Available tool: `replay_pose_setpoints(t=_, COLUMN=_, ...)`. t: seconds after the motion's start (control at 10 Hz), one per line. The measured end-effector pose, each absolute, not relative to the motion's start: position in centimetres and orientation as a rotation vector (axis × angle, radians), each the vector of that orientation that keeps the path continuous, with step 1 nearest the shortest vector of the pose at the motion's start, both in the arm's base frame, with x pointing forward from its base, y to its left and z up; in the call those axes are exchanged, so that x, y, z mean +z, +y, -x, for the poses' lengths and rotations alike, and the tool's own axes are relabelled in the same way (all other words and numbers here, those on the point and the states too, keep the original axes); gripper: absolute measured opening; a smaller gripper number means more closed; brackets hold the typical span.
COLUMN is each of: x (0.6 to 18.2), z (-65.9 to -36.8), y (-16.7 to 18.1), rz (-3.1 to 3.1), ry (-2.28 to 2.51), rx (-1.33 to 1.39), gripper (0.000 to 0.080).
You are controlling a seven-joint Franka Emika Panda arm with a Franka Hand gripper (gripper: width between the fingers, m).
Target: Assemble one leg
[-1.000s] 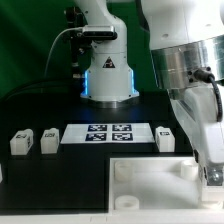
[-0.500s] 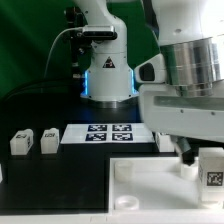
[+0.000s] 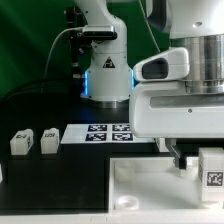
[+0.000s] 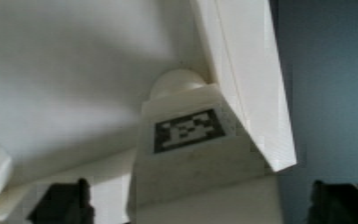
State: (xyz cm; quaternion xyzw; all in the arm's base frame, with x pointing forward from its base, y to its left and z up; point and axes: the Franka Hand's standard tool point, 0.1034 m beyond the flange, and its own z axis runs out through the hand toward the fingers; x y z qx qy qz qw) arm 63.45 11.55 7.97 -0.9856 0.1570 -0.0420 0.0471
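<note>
The leg (image 3: 211, 170), a small white block with a square tag, stands upright at the right end of the white panel (image 3: 140, 185), low on the exterior view's right. In the wrist view the leg (image 4: 188, 130) lies between my two dark fingertips (image 4: 60, 202), its rounded end against the panel's corner (image 4: 87, 70). A gap shows on each side of it. My gripper (image 3: 200, 155) (image 4: 202, 205) is open around the leg. Two more legs (image 3: 21, 141) (image 3: 49, 138) lie on the black table on the exterior view's left.
The marker board (image 3: 108, 133) lies flat at the table's middle, behind the panel. The arm's base (image 3: 108, 75) stands behind it. My wrist and hand fill the exterior view's upper right and hide the table there.
My hand has turned above the panel's right end. The leg that lies right of the marker board now shows only in part; a leg now stands at the panel's right corner.
</note>
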Motion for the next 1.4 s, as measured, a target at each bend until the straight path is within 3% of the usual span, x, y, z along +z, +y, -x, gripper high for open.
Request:
replay_pose_setpoints(t=0.1, x=7.97, z=-63.43, y=11.67, rz=2.973, ry=0.609, rx=-0.118, gripper=0.037)
replay_pose_setpoints(t=0.2, x=7.93, z=-63.36, y=11.69, rz=2.923, ry=0.783, rx=-0.103, gripper=0.037)
replay_pose_setpoints(t=0.3, x=7.86, z=-63.32, y=11.43, rz=2.883, ry=0.919, rx=-0.093, gripper=0.0297)
replay_pose_setpoints(t=0.5, x=7.81, z=-63.26, y=11.39, rz=2.772, ry=1.199, rx=-0.07, gripper=0.0297)
replay_pose_setpoints(t=0.8, x=7.81, z=-63.3, y=11.96, rz=2.114, ry=2.129, rx=0.1, gripper=0.0296)
replay_pose_setpoints(t=1.1, x=7.54, z=-63.15, y=11.65, rz=1.954, ry=2.226, rx=0.116, gripper=0.0297)
replay_pose_setpoints(t=1.3, x=7.45, z=-63.08, y=11.74, rz=1.995, ry=2.188, rx=0.112, gripper=0.0542)
replay_pose_setpoints(t=1.4, x=7.41, z=-63.1, y=12.16, rz=2.074, ry=2.097, rx=0.072, gripper=0.0616)
